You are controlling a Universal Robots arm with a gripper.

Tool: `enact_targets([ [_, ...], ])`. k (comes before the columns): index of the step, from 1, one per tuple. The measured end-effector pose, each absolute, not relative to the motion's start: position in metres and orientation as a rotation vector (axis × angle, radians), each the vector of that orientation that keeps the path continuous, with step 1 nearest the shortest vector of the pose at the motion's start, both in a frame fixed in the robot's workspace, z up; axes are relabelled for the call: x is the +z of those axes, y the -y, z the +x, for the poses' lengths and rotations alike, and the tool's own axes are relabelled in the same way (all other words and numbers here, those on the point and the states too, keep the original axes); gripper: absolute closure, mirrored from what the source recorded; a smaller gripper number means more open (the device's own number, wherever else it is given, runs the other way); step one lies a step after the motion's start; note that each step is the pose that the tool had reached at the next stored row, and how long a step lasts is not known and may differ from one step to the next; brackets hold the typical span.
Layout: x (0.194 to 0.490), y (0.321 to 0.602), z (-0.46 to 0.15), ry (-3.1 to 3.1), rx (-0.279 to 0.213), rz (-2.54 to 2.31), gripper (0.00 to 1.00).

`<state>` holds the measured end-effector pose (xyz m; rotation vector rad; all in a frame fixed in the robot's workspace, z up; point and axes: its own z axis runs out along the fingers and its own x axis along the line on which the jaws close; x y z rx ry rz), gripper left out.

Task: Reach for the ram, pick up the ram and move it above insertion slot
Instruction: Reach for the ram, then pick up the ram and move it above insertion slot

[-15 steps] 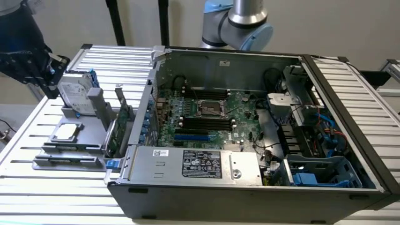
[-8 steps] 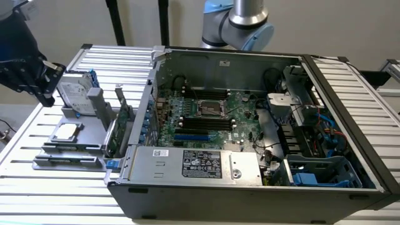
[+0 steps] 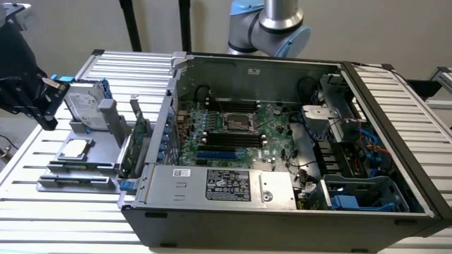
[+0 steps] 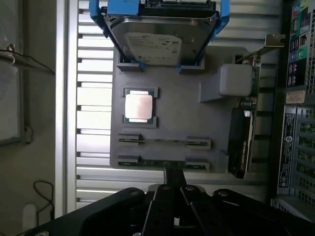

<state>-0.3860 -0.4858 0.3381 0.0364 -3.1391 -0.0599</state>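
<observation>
Ram (image 4: 152, 162) edge-up in grey holder (image 4: 179, 118)

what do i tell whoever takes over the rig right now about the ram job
Gripper: poised over the edge of the gray fixture, in line with the nearer ram. In the exterior view it hangs at that view's left, outside the computer case.
Ram: seated edge-up in its two holders on the fixture, not lifted. A second ram stick sits in the next pair of holders, toward the CPU.
Done: nothing yet; the gripper is still well above the ram.
Left: the reach down to the ram, the pick-up, and the carry to above the memory slots on the motherboard.
</observation>
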Motion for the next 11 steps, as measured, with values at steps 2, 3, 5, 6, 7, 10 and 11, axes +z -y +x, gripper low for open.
enact_targets([
  [2, 0.3379, 0.4904, -0.3855, 3.139, -0.060, 0.037, 0.89],
  [3, 0.3378, 0.4919, -0.3853, 3.139, -0.060, 0.037, 0.89],
  [5, 0.3379, 0.4928, -0.3853, 3.139, -0.060, 0.043, 0.89],
  [6, 0.3378, 0.4928, -0.3853, 3.138, -0.060, 0.064, 0.89],
  [7, 0.3379, 0.4928, -0.3853, 3.137, -0.060, 0.092, 0.89],
  [10, 0.3378, 0.4929, -0.3853, 3.132, -0.060, 0.179, 0.89],
  [11, 0.3378, 0.4929, -0.3853, 3.130, -0.060, 0.207, 0.89],
])
